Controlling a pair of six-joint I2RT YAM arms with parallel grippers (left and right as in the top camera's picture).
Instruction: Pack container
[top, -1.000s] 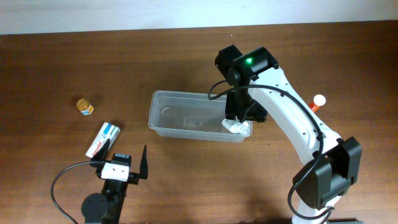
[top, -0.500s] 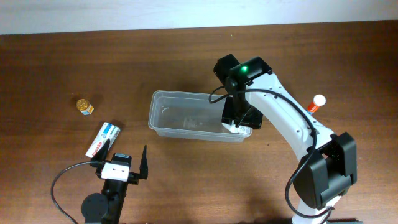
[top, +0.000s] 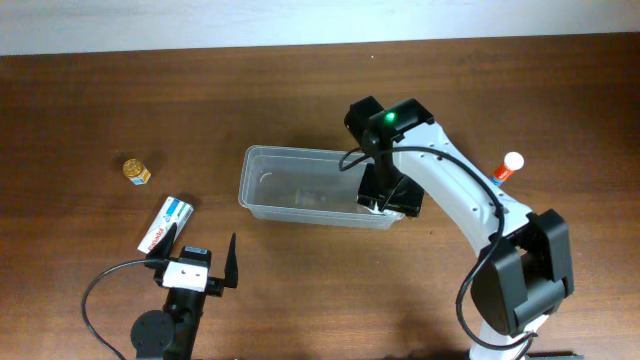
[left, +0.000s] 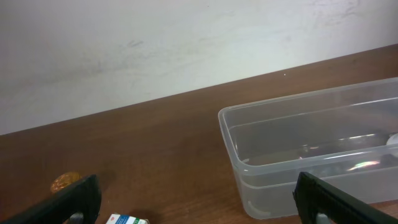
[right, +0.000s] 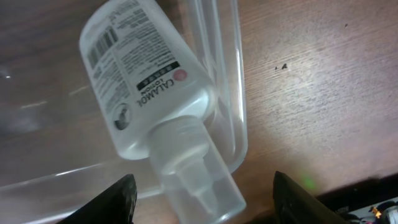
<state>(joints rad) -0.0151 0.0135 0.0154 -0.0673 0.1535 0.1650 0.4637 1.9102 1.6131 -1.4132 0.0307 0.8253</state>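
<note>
Nudged in and down over the right end of the container (top: 290, 188) compared with a second back, talking about the right gripper (right: 204, 190) here, and now mostly hiding the white bottle seen peeking out by the near-right corner in the older overhead shots. Mainly catching it in the right wrist view now: calamine lotion bottle (right: 146, 87) lying tilted in the tub, cap end sticking out over the rim near the rounded corner, right beside the side wall. Got the fingers (right: 118, 196) spread wide either side of the cap, not visibly touching it, so reading that as let go rather than gripped. Probably counts as one item packed. Over on the other side, left gripper (top: 197, 252) parked near the front edge of the table (top: 80, 100), prongs wide apart too, nothing between them, aimed at the tub's left end. As for the tub, sitting mid-table, nothing else visible inside. Still outside it: small blue-and-white box (top: 165, 223) right by the left gripper, little gold-topped jar (top: 137, 171) further out to the left, and a red-and-white thing (top: 508, 165) off to the right, too small to identify. Guessing next up means closing the right gripper on the bottle to settle it in the tub, then going for one of those leftovers.
</note>
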